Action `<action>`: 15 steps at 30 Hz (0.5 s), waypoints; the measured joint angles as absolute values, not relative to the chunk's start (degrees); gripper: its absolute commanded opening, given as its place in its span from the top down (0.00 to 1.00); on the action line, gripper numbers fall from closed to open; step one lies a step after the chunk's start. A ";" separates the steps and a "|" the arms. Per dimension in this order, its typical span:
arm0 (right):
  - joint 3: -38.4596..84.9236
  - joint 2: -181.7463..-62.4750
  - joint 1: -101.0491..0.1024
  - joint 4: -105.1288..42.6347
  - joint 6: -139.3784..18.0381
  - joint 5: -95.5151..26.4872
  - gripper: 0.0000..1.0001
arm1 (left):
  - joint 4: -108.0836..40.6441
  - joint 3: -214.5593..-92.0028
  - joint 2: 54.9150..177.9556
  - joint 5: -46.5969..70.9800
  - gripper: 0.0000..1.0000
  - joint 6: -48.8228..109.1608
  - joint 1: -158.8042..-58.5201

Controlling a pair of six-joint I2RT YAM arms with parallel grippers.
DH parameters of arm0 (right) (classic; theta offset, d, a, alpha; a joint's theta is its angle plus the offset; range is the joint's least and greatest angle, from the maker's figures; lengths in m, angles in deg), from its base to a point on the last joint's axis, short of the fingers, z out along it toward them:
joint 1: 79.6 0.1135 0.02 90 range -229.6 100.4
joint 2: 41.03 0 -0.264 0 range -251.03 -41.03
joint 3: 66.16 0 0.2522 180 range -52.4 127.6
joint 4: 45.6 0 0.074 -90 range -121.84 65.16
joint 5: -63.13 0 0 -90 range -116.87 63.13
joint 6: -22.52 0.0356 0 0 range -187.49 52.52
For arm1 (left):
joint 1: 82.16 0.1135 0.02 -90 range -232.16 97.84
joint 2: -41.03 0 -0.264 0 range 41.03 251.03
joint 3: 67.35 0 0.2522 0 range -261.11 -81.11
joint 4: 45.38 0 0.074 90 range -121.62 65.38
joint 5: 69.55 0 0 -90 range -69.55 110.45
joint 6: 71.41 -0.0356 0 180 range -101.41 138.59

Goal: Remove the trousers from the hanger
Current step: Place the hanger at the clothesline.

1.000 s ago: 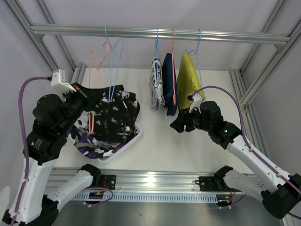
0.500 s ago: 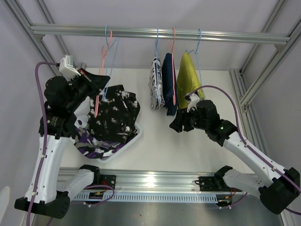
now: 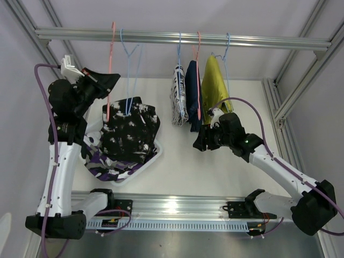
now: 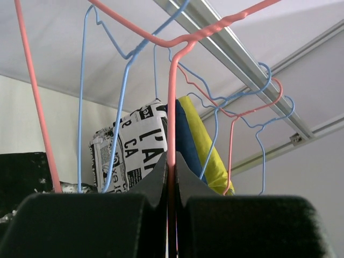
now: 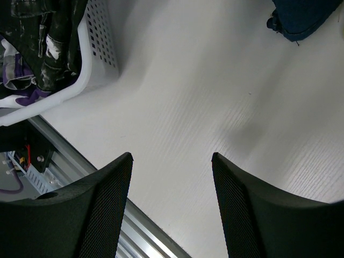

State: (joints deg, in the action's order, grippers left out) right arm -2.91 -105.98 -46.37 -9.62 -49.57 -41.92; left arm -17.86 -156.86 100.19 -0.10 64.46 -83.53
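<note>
upper left of the top view: the left gripper (image 3: 99, 83) is clamped tight on the wire of a bare pink hanger (image 3: 112, 59), whose hook is up at the rail (image 3: 161, 37); whether it is seated cannot be told. settle the hook beside the empty blue hanger (image 3: 129, 70) before you release. centre right, the right gripper (image 3: 199, 142) hangs wide and empty near the white printed trousers (image 3: 179, 102), navy trousers (image 3: 193, 97) and yellow trousers (image 3: 213, 86), all on hangers. the speckled black trousers (image 3: 129, 134) and purple patterned trousers (image 3: 105, 166) lie in the white basket (image 3: 156, 153).

Perforated white basket (image 5: 101, 43) on white table (image 3: 177, 161)
</note>
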 measured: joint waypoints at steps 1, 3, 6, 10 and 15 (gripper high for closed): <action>-2.91 -106.20 -46.37 -9.62 -49.57 -41.94 0.35 | -18.34 -156.64 100.67 -0.37 1.00 64.85 -83.27; -2.91 -106.59 -46.39 -9.58 -49.59 -41.92 0.35 | -19.50 -156.18 101.72 -0.98 1.00 65.35 -82.52; -2.91 -107.25 -46.45 -9.41 -49.59 -41.92 0.35 | -20.85 -155.59 103.18 -1.46 1.00 66.27 -80.75; -2.91 -107.94 -46.48 -9.41 -49.59 -41.90 0.35 | -22.73 -154.43 104.36 -2.29 0.99 67.30 -78.61; -2.91 -108.25 -46.54 -9.36 -49.62 -41.90 0.34 | -24.11 -153.93 105.45 -2.84 1.00 68.11 -77.52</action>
